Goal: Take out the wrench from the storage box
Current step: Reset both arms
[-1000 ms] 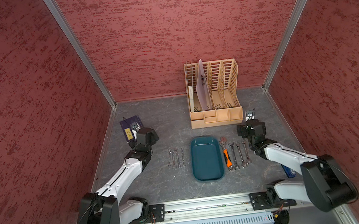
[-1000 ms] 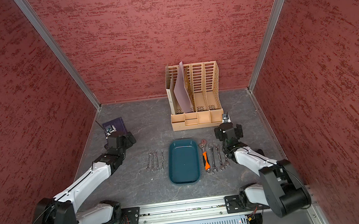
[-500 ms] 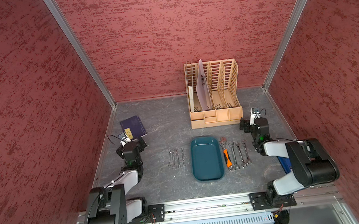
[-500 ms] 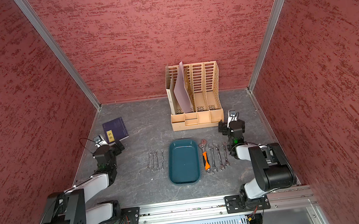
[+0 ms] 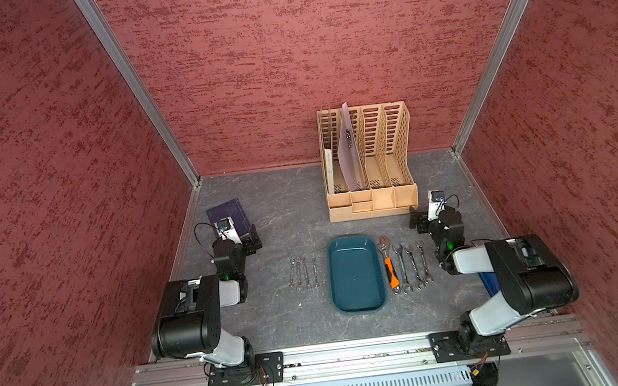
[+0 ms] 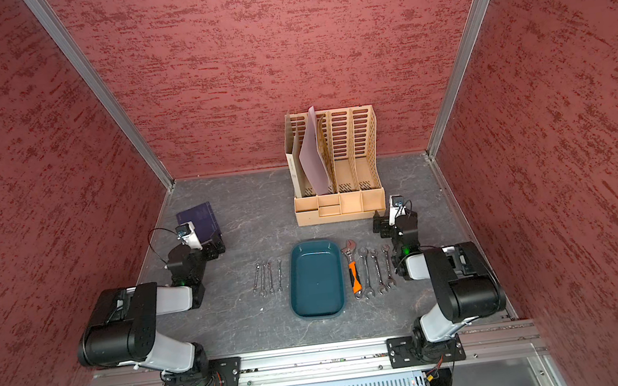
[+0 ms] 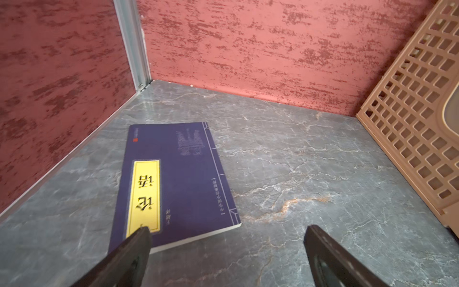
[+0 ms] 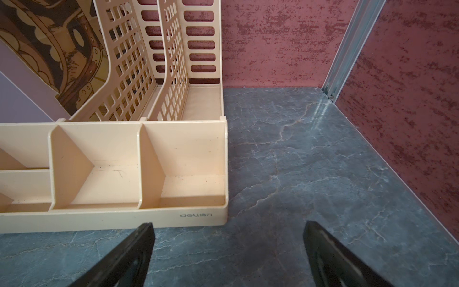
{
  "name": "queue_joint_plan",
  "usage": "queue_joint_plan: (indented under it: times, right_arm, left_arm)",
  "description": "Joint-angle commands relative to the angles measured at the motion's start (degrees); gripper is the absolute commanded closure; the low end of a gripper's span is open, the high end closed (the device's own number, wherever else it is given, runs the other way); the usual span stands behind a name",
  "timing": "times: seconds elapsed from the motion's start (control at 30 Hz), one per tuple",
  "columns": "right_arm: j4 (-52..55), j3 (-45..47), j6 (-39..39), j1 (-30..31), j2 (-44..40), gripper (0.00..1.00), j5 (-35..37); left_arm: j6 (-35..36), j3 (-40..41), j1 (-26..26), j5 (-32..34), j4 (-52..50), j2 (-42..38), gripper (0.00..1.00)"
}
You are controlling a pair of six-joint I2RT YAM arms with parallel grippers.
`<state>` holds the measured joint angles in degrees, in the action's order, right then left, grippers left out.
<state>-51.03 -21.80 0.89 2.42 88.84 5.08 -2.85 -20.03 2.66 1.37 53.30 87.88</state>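
Black-and-white left arm: folded back over its base, forearm along the side wall, wrist pointing toward the back wall.
Right arm: folded the same way on the opposite side, wrist near the organizer's front corner.
Tan file organizer: upright against the back wall; cut off at the edge in both wrist views.
Storage box: teal, flat on the tabletop midway between the arms, well apart from both claws.
Purple book: flat near the left wall; its near corner is hidden behind one finger of the left claw, and whether they touch I cannot tell.
Left claw: jaws wide apart, nothing between them.
Right claw: jaws wide apart, holding nothing, low over the tabletop just in front of the organizer.
Orange-handled wrench: on the tabletop just beside the box's long side, outside it, on the right arm's side.
Three plain spanners: in a row beside that wrench.
Four small spanners: in a row on the box's other side.
Blue object: mostly hidden under the right arm; cannot identify.
Change: a second ago both arms stretched forward, claws in about the same places; now they are folded. Box and tools unmoved.
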Motion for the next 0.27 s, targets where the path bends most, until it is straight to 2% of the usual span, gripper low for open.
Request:
queue_joint_plan:
  times: [0.0,0.23]
  right_arm:
    - [-1.74,-0.17,0.04,-0.31,-0.11,0.02,-1.28]
    - [-2.0,-0.09,0.01,-0.32,-0.14,0.02,-1.24]
  left_arm:
    - [2.49,-1.49,-0.73,-1.52,-2.26,-0.23,0.0]
    - [2.51,-1.33,-0.89,-1.17,-1.48,0.02,0.0]
